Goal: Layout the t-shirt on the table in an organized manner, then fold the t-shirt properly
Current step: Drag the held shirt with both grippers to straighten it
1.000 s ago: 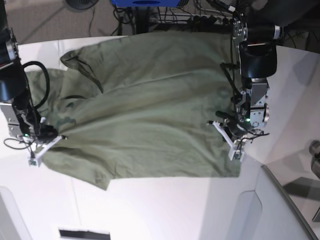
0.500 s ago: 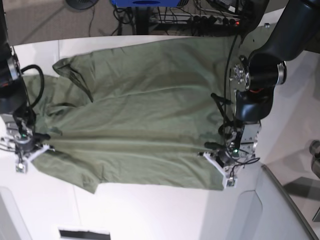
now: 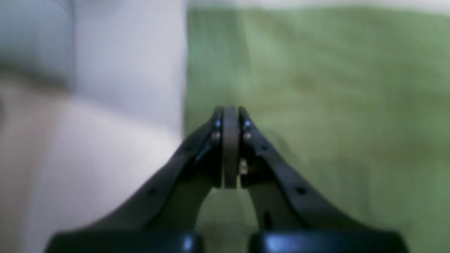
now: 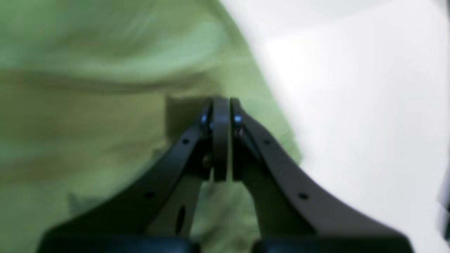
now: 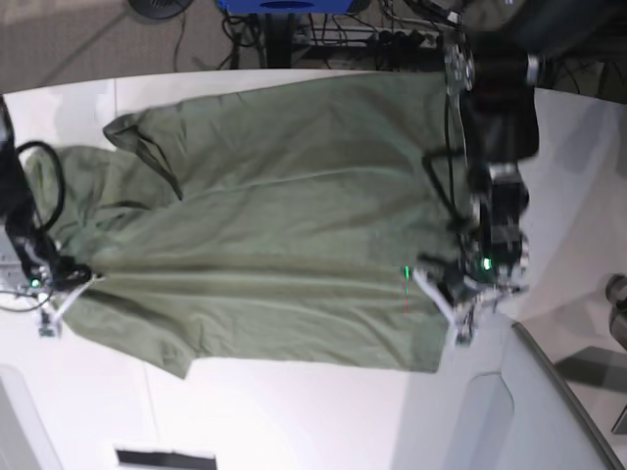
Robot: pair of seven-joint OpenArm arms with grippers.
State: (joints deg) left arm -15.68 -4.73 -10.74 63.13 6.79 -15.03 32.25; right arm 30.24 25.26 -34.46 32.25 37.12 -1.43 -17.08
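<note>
Tool pair, both clenched: left tool [image 5: 468,294] is empty, at the t-shirt's hem edge, centre right of frame; right tool [image 5: 54,294] pinches it at the shoulder end, left edge. One t-shirt, spread across the worktop [image 5: 294,411] through mid-frame, mostly flat, sleeves rumpled. Judged: layout nearly done; folding not started. Two tools, one worktop.

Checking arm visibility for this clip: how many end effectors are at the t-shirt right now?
2. The left end effector sits at the t-shirt edge on the base view's right; the right end effector is at its opposite edge. Both are shut.
</note>
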